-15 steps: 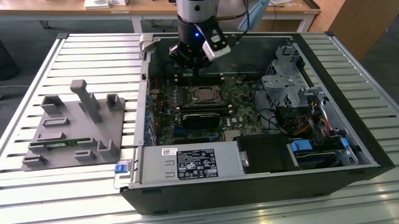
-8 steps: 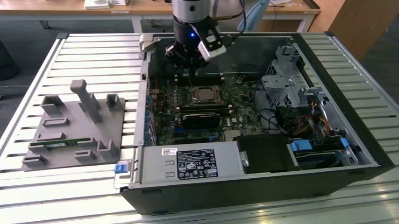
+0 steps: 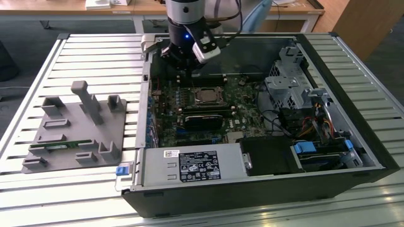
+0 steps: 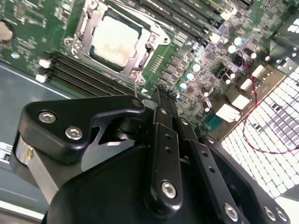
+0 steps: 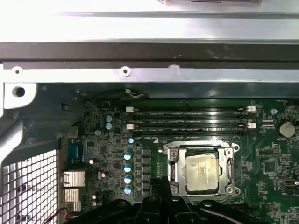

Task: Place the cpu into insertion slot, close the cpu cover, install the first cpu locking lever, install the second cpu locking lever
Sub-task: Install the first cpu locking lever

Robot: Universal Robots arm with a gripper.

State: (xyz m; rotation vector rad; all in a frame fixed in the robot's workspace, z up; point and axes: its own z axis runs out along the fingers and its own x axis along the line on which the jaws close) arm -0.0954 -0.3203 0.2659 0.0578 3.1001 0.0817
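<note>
exterior view: an open case (image 3: 353,156) is seen lying on a slatted table (image 3: 38,189), its board (image 3: 243,125) laid bare. the cpu (image 3: 206,96) is seated in the slot (image 3: 194,93), its pale metal top turned up. in both wrist views the cover (image 5: 225,170) is seen folded down flat over the slot, so that the cpu is framed by its square window. the gripper (image 3: 185,71) is held above the board just beside the slot, near one end of the memory slots (image 5: 187,122), which are lined up just beside two opposite edges of the slot. its fingers (image 4: 163,135) are pressed together with nothing gripped between them, and the tips are set apart from the cpu. in the second wrist view a thin metal rod (image 4: 136,87) is seen between a corner of the slot and the fingertips; whether the levers are latched cannot be told. a long black module (image 3: 202,119) is found near the slot, across from the gripper. a power supply (image 3: 189,168) is set farther from the slot on that same side. a grey fixture (image 3: 75,127) is placed on the table outside the case, well apart from the slot, and a green strip (image 3: 63,144) is laid in it.
</note>
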